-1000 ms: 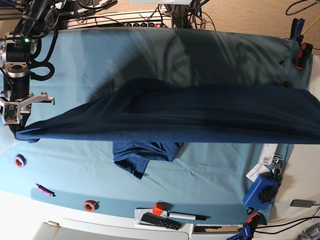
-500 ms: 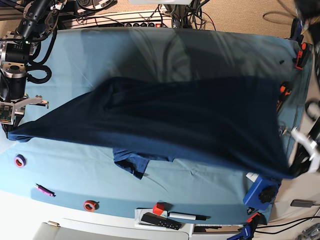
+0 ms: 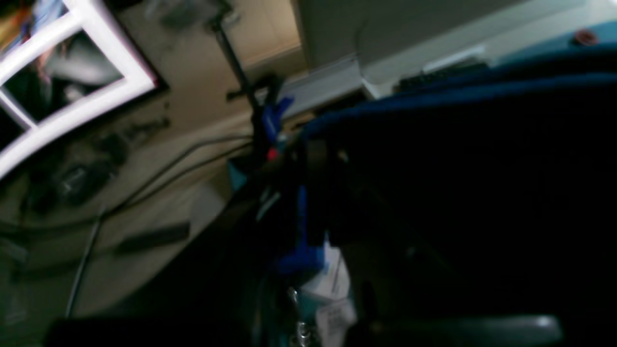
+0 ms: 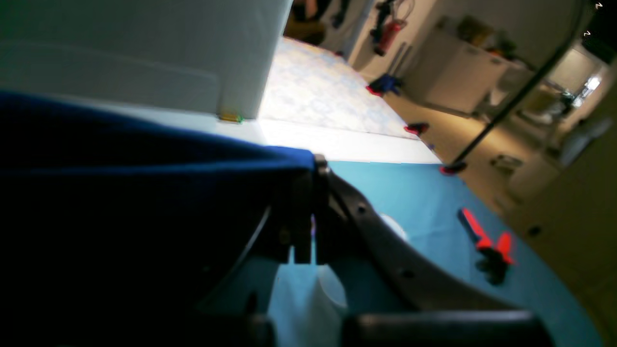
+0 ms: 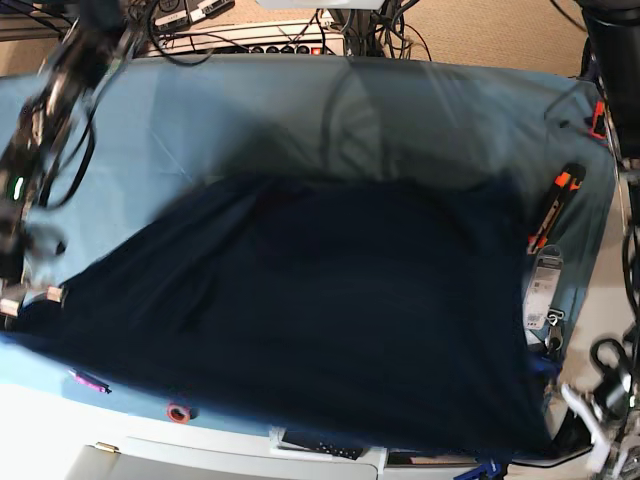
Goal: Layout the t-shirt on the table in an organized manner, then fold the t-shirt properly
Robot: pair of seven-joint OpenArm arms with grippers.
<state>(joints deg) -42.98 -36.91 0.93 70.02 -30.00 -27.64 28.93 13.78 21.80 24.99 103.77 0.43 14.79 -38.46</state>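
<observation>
From above, the t-shirt [image 5: 320,310] spread wide and dark across the lower middle of the desk [image 5: 250,110], blurred, its corners reaching both lower frame edges. Only the right wrist view showed the right hand [image 4: 303,212] pinched together on a blue hem. The left hand [image 3: 308,193] sat in murk, clamped on cloth too. Cables and a power strip [image 5: 250,42] lined the top edge; a red tape ring [image 5: 179,411] peeked out below.

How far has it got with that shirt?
Still laying out. The shirt hangs spread wide over the table, not yet flat. The right end effector is shut on one edge; the left end effector holds the far corner at the table's end. Setting it down and all the folding remain.
</observation>
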